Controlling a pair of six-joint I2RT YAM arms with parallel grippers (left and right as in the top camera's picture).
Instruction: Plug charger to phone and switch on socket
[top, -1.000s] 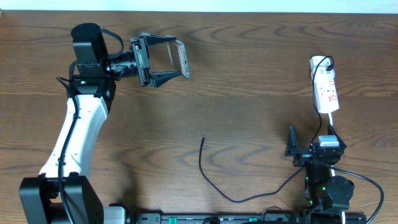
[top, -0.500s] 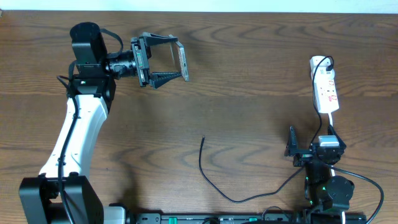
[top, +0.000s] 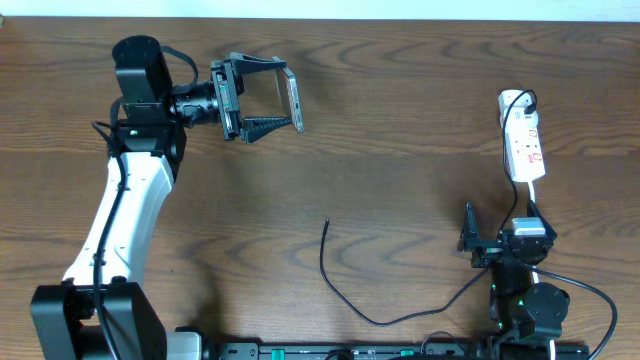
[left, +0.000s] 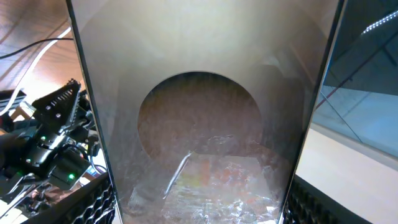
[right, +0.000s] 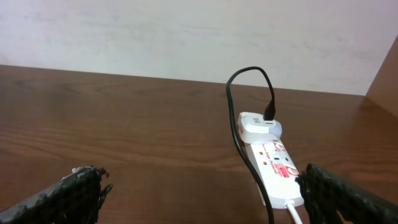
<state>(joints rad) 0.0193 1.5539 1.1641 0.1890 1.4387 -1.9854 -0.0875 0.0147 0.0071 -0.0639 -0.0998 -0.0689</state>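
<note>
Right now your left gripper (top: 293, 96) clamps the phone (left: 199, 124) by its edges, above the table, just left of the middle. Your right gripper (right: 202, 180) is spread wide, facing the socket (right: 277, 158). The charger (top: 323, 262) lies loose mid-table, its tip touching nothing.

Looks like a robotics lab bench: left arm (top: 120, 220) and right arm (top: 525, 290) at a wood-grain table (top: 400, 120), bare white wall (right: 155, 31).
</note>
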